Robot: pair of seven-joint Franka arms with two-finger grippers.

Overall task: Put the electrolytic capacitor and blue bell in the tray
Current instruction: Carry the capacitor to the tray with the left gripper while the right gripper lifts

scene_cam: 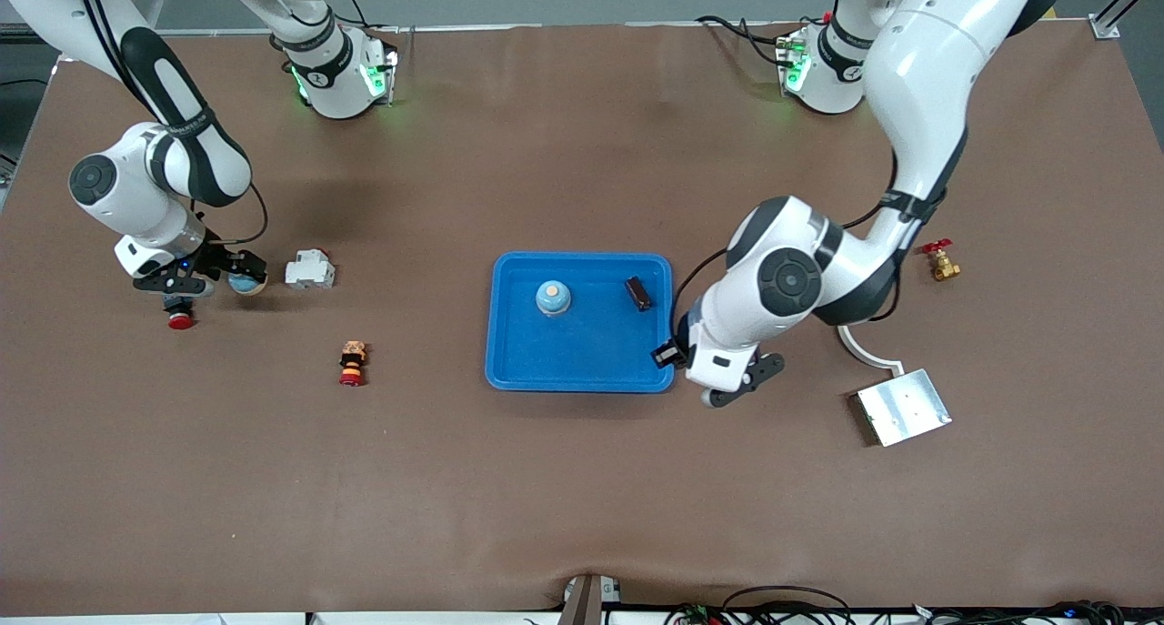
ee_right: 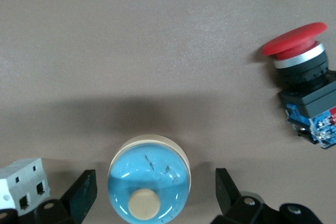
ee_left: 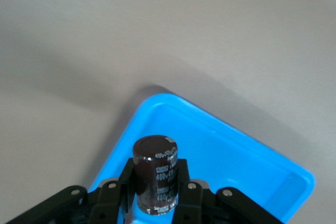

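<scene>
Brown capacitor (ee_left: 156,174) clamped in left gripper (ee_left: 156,192) over blue tray (ee_left: 273,179) corner (one bell (scene_cam: 553,297) already inside). Right gripper (ee_right: 152,190) wide open, straddling second blue bell (ee_right: 149,191), not gripping.

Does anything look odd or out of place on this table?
Nothing is spilled or broken. One oddity: the tray already holds a blue bell and a dark part, yet the left gripper is shut on an electrolytic capacitor over the tray's corner, and the open right gripper straddles a second bell.
</scene>
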